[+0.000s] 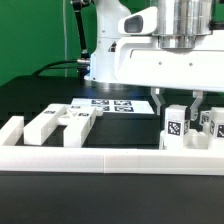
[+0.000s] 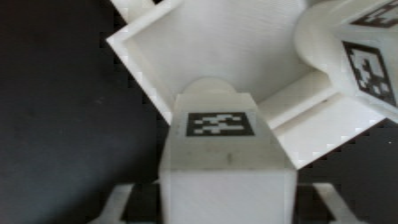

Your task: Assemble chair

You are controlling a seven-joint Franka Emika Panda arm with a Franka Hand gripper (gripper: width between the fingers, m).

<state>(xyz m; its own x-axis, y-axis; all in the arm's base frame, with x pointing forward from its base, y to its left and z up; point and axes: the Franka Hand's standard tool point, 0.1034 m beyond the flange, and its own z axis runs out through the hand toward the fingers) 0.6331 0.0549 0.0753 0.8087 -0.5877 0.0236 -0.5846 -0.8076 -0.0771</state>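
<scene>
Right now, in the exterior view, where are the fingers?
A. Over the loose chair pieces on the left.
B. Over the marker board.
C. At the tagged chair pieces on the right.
C: the fingers flank a tagged chair piece on the exterior view's right, away from the marker board and the loose chair pieces.

place: robotics lab bench | rig: white jointed robot arm (image 1: 120, 45) on a matte black tabletop (image 1: 40, 100) | behind: plain green backdrop (image 1: 30, 30), thin black cable (image 1: 60, 66) | tags: flat white marker board (image 1: 112, 103); blocky white plastic chair pieces (image 1: 45, 125) carrying square black-and-white codes | edge: long low white border rail (image 1: 100, 155)
</scene>
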